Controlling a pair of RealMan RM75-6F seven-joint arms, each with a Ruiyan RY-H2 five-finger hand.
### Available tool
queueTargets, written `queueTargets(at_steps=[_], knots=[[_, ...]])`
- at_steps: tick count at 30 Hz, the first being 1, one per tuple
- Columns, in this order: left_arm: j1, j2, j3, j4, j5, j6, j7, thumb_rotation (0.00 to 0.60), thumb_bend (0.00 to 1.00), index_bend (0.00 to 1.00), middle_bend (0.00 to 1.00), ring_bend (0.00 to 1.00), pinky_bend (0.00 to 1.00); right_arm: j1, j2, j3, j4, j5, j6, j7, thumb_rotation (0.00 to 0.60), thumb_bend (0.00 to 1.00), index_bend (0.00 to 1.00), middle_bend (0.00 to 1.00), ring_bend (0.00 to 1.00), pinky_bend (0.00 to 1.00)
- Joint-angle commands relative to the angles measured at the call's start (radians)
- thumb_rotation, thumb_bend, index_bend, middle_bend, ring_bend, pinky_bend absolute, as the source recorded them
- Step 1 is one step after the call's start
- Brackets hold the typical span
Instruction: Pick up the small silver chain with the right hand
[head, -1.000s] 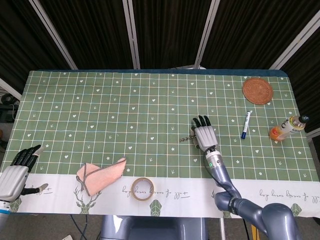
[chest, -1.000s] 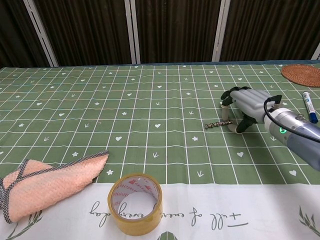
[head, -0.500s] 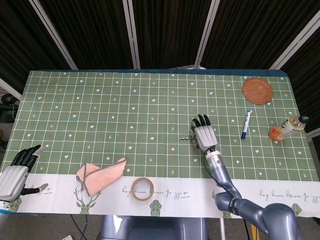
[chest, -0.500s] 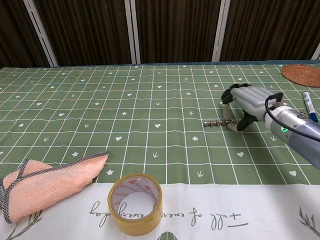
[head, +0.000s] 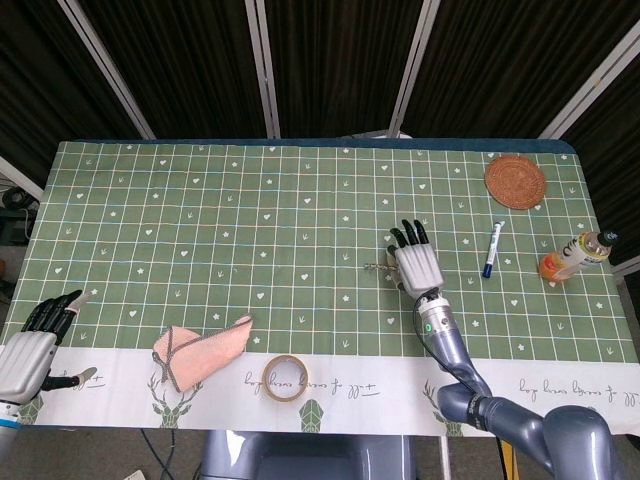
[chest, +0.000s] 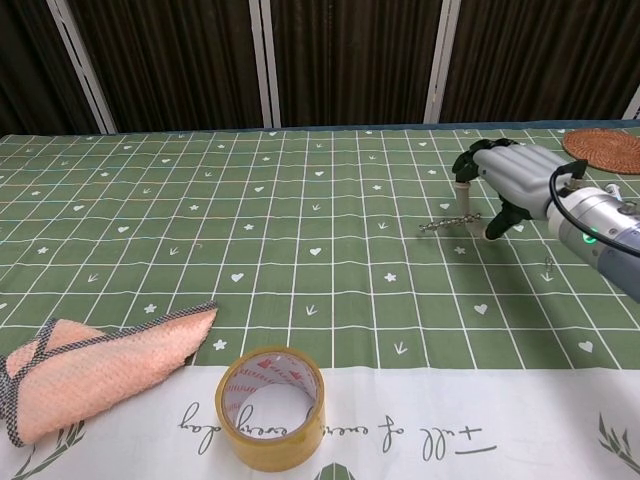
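Green tbl (head: 200, 230); R hand (chest: 510, 185) palm-down, pinching chain (chest: 445, 224) above it.

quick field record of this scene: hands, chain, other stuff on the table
right hand: raised above the table, pinching one end of the chain
chain: small, silver, trailing left from the right hand
left hand: at the near left table edge, holding nothing
table: green grid cloth
cloth: pink, near left
tape roll: near edge, centre
marker: right of the right hand
coaster: woven, far right
bottle: right edge
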Motion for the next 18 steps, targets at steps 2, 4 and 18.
queueTargets(at_steps=[2,4,18], knots=[[0.000,0.000,0.000,0.000,0.002,0.002,-0.002,0.600,0.09,0.00,0.00,0.00,0.00,-0.008,0.025,0.000,-0.030,-0.004,0.018,-0.024,0.600,0.28,0.59,0.16,0.00,0.00],[0.000,0.001,0.001,0.000,0.003,0.002,-0.003,0.600,0.09,0.00,0.00,0.00,0.00,-0.011,0.036,-0.002,-0.045,-0.006,0.026,-0.036,0.600,0.29,0.59,0.16,0.00,0.00],[0.004,0.002,0.003,-0.001,0.012,0.013,-0.005,0.600,0.09,0.00,0.00,0.00,0.00,-0.025,0.155,-0.071,-0.109,-0.129,0.113,-0.136,0.600,0.29,0.60,0.16,0.00,0.00]])
